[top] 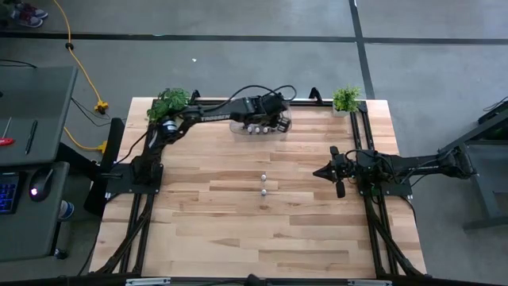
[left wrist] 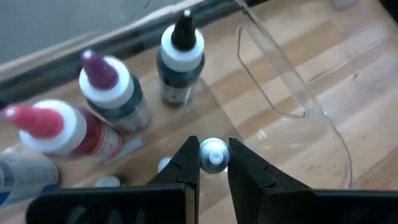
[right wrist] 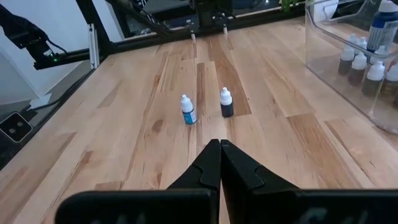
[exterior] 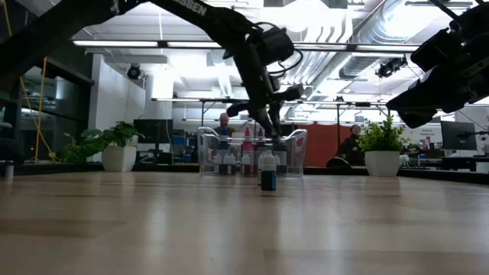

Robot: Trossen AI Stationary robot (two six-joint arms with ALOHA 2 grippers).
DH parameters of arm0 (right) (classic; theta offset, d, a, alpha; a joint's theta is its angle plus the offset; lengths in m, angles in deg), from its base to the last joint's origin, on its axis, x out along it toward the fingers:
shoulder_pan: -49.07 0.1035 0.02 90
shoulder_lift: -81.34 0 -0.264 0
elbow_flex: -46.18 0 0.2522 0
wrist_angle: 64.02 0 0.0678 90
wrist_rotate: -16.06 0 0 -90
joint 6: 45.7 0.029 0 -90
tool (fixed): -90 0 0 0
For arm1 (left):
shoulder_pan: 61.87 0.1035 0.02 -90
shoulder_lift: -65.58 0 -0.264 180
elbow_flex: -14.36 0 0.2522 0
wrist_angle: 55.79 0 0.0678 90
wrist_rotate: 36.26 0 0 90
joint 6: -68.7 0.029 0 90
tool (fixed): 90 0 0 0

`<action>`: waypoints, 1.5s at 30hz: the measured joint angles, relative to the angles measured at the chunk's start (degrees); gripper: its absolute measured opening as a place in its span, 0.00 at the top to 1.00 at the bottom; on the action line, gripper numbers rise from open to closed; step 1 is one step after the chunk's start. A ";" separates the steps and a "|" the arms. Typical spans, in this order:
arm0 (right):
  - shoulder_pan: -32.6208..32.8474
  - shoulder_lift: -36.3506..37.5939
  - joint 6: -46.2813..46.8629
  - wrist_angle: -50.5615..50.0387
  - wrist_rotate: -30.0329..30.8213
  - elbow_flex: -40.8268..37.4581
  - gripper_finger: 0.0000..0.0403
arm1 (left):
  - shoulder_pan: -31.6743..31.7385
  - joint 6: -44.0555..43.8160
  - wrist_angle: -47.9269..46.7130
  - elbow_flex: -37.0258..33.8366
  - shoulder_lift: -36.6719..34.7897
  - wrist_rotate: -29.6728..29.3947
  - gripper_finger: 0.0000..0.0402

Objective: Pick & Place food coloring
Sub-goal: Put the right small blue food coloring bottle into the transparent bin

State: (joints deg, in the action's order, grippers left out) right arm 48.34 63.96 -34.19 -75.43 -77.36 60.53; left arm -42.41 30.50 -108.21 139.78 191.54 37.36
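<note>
Clear bin (left wrist: 292, 93); white-capped bottle (left wrist: 213, 155); red, purple, black-tipped bottles; blond wood table (top: 238, 230)

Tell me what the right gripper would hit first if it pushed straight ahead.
Probably the small dark-bodied, white-capped bottle, nearly dead ahead of the shut right gripper on the wooden table; the blue-labelled bottle stands just beside that line. Depth is unclear.

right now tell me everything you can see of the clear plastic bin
The clear plastic bin is a see-through, thin-walled open-topped box with rounded corners, standing upright on the wooden table at its far edge, between two potted plants. It holds several small dropper bottles, the larger ones with red, purple and black tips. The left pincer reaches down into it, closed on a small white-capped bottle.
</note>
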 joint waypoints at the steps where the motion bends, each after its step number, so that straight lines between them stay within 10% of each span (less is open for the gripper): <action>1: 0.02 -0.13 0.00 0.01 0.00 0.00 1.00 | -0.06 0.46 0.42 0.09 0.24 -0.55 0.90; 45: 0.02 -0.24 0.00 0.02 0.00 0.01 1.00 | -0.65 9.88 6.55 0.08 7.32 0.17 0.78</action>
State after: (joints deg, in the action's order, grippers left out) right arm 48.36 63.71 -34.19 -75.41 -77.36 60.54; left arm -43.06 40.38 -101.66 139.86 198.86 37.54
